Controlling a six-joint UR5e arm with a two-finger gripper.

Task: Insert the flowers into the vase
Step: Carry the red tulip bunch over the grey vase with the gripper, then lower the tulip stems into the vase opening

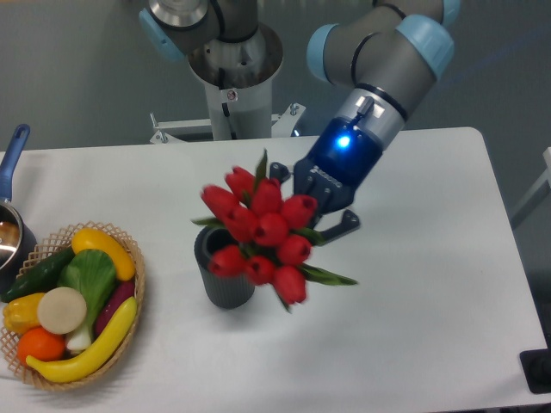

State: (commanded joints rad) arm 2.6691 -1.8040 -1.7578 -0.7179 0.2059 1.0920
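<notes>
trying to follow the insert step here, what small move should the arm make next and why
Probably move the bunch left a little, over the vase's mouth. The red tulips lean across the mouth of the dark grey vase, their heads spilling to its right side, and the stems are hidden, so I cannot tell if they are in yet. The gripper sits behind the blooms; whether its jaws hold them is hidden.

Down in the lower left of the frame sits a woven wicker basket [136,274], loaded with toy vegetables: a dark green cucumber [39,273], a leafy green piece [88,277], a white round one [62,310], an orange one [40,345], a long yellow one [90,347] curving along the front and a purple one [117,303]. At the left edge, a pot with a blue handle [15,149] peeks in. Everything rests on a white table [430,327].
</notes>
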